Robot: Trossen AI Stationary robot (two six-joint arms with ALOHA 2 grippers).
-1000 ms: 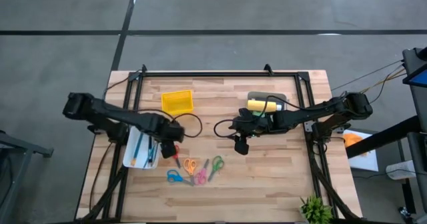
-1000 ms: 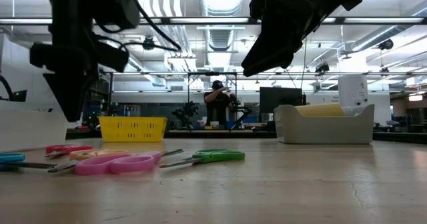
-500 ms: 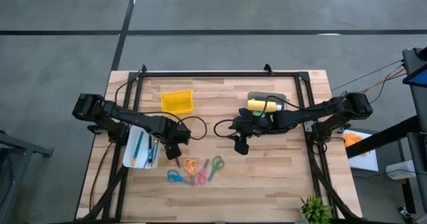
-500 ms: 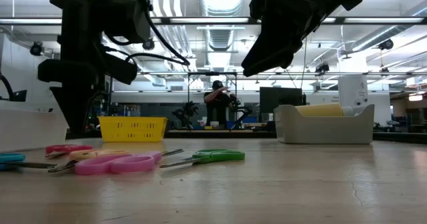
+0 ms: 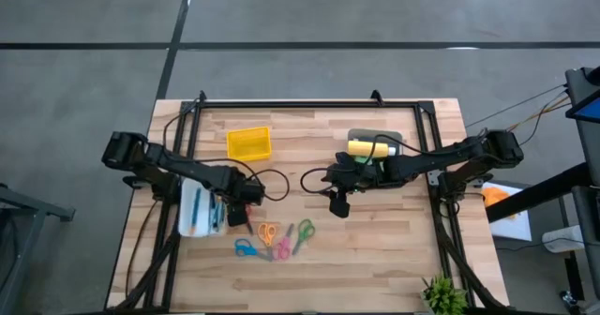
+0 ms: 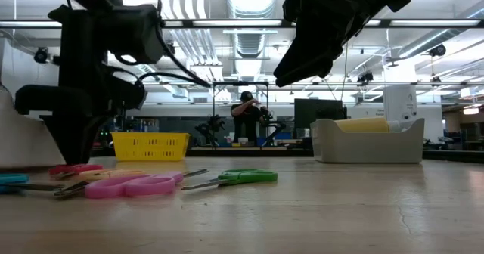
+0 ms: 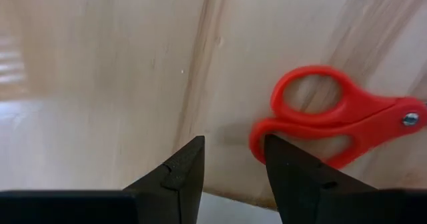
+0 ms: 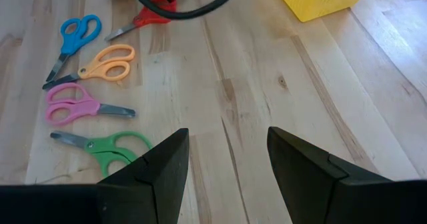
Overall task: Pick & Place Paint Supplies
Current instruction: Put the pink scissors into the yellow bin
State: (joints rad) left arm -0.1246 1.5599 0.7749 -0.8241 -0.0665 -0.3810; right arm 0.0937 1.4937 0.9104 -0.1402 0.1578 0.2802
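My left end effector (image 7: 232, 159) has dropped lower toward the worktop (image 5: 375, 240) than half a second ago, its fingers spread apart just beside the red scissors (image 7: 337, 127) and next to the white tray (image 5: 192, 207) holding thin brushes (image 5: 197, 212). My right end effector (image 8: 227, 151) has not moved, hanging mid-worktop with fingers parted and holding nothing, above the green scissors (image 8: 107, 146). The yellow paint bottle (image 5: 367, 147) lies in the grey tray (image 5: 375, 135) behind my right arm, where it was before.
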